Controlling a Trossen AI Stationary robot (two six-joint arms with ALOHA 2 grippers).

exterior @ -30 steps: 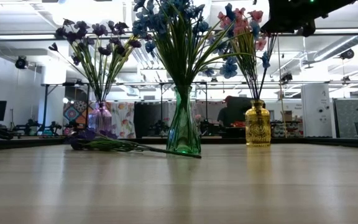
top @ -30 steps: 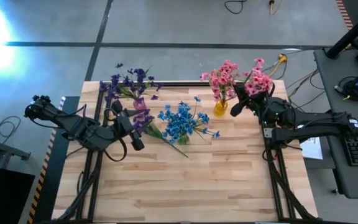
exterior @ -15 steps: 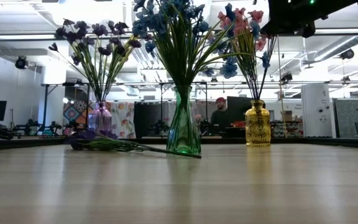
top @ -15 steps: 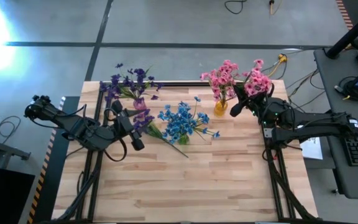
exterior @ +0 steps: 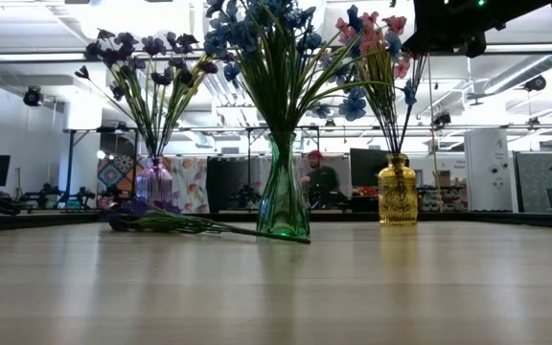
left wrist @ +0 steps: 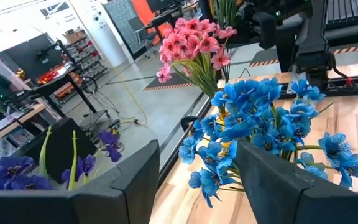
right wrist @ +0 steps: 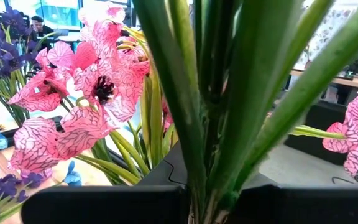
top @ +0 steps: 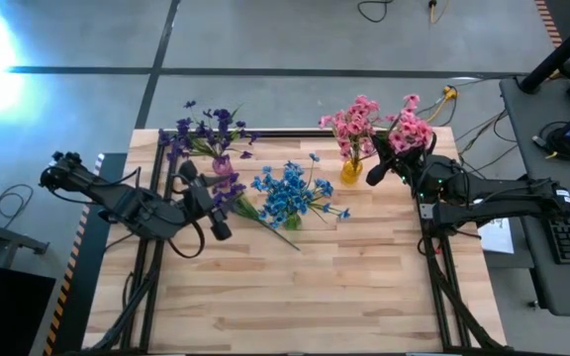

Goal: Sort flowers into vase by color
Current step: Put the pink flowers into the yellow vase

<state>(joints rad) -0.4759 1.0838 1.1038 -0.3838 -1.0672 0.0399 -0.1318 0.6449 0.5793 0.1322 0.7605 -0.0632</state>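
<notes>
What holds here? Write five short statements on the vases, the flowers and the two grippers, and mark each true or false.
1. The blue flowers stand in a green vase. True.
2. The yellow vase holds purple flowers. False: it holds pink flowers.
3. One purple sprig lies flat on the table. True.
4. The right gripper is empty. False: it is shut on a pink sprig near the yellow vase.
5. The left gripper is clamped on the blue flowers. False: its fingers stand open with nothing between them, near the lying purple sprig.
</notes>
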